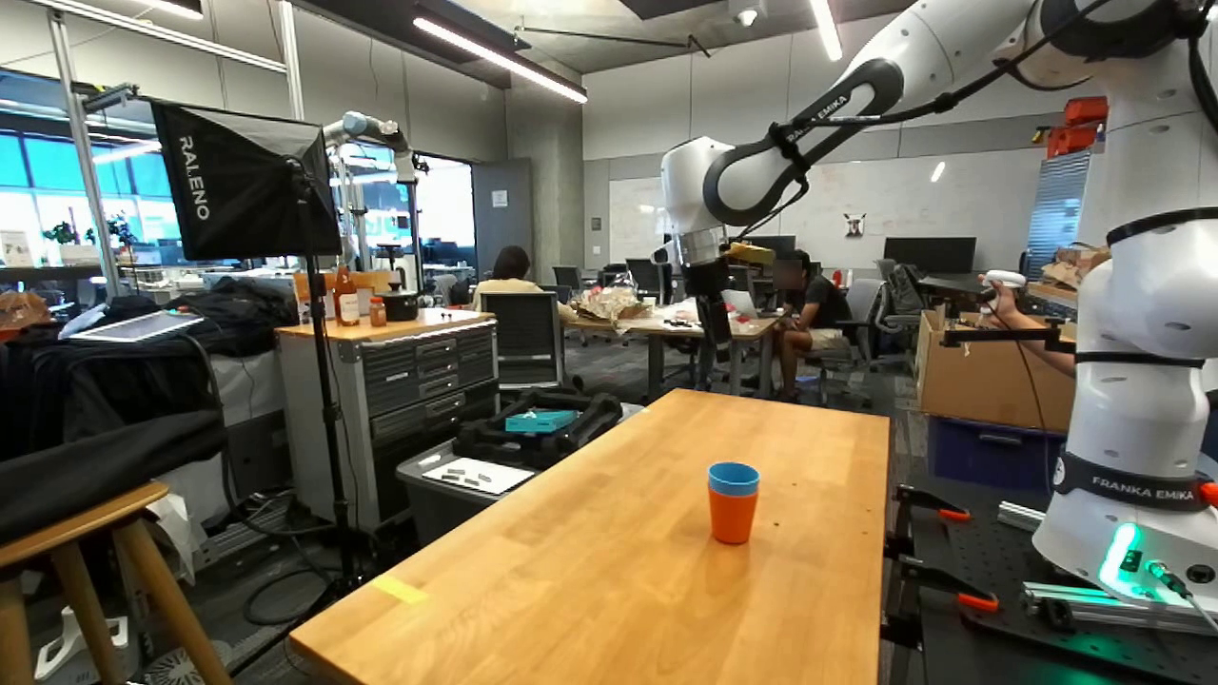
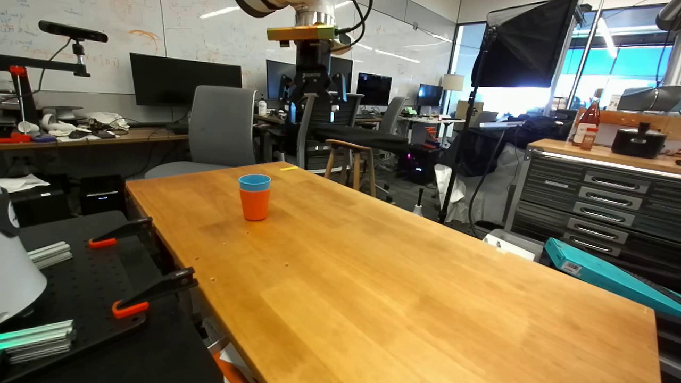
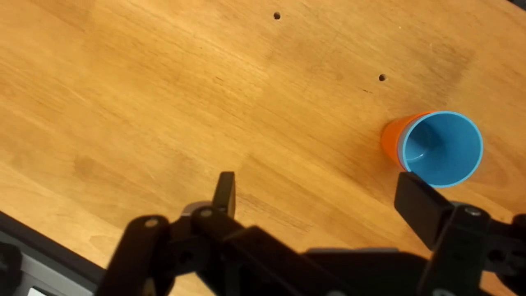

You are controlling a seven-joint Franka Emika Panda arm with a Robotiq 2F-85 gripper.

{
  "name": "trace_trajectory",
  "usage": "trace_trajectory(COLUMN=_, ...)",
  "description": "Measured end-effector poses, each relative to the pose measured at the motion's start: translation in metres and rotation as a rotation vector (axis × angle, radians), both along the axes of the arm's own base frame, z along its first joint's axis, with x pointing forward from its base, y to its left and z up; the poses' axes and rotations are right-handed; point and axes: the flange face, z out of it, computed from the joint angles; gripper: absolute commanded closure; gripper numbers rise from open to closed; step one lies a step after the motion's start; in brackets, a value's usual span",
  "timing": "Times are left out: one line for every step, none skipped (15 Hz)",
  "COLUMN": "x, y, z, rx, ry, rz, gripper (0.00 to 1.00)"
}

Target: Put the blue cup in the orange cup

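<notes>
a small round light-blue plastic cup (image 1: 734, 478) sits nested inside a small tapered orange-red plastic cup (image 1: 734, 519), and in both exterior views only its upper band shows above the orange rim. the pair stands upright on a long rectangular desk (image 1: 590, 571) of light brown wood, nearer the robot's side. in the wrist view the cups appear toward the right, the blue one's smooth inside turned to the camera and orange showing along one side of it. the black two-fingered claw (image 3: 317, 183) is spread wide, with wood grain visible between its fingers (image 3: 423, 209), and has hold of nothing. one finger crosses the edge of the blue rim in that view, but both exterior views show the claw well apart from the cups, hanging above the desk and pointing down. it is carried by a white jointed robot arm (image 1: 913, 52) with black trim. a strip of yellow tape (image 1: 401, 590) lies on the desk toward one end, and a few small dark holes (image 3: 382, 77) dot the wood near the cups. beside the desk, along a black perforated board (image 2: 104, 276), sit black bar clamps (image 2: 159, 287) with orange tips. in an exterior view a black fabric softbox lamp (image 1: 249, 181) stands beyond the desk, near a grey metal drawer cabinet (image 1: 428, 376) with a wooden top.
</notes>
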Motion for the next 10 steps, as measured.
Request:
trace_trajectory(x=0.001, y=-0.004, z=0.005, rx=0.003, ry=-0.008, rz=-0.012, gripper=0.0)
trace_trajectory(x=0.002, y=-0.008, z=0.009, rx=0.006, ry=-0.013, rz=-0.024, gripper=0.0)
trace_trajectory(x=0.003, y=-0.011, z=0.013, rx=0.015, ry=-0.015, rz=-0.039, gripper=0.0)
trace_trajectory(x=0.003, y=-0.014, z=0.016, rx=0.029, ry=-0.013, rz=-0.056, gripper=0.0)
trace_trajectory(x=0.003, y=-0.016, z=0.019, rx=0.045, ry=-0.005, rz=-0.076, gripper=0.0)
trace_trajectory(x=0.002, y=-0.018, z=0.021, rx=0.064, ry=0.008, rz=-0.097, gripper=0.0)
trace_trajectory(x=0.001, y=-0.02, z=0.023, rx=0.087, ry=0.027, rz=-0.121, gripper=0.0)
trace_trajectory(x=-0.001, y=-0.021, z=0.024, rx=0.105, ry=0.05, rz=-0.141, gripper=0.0)
trace_trajectory(x=-0.003, y=-0.022, z=0.026, rx=0.122, ry=0.07, rz=-0.159, gripper=0.0)
trace_trajectory(x=-0.004, y=-0.023, z=0.028, rx=0.134, ry=0.087, rz=-0.173, gripper=0.0)
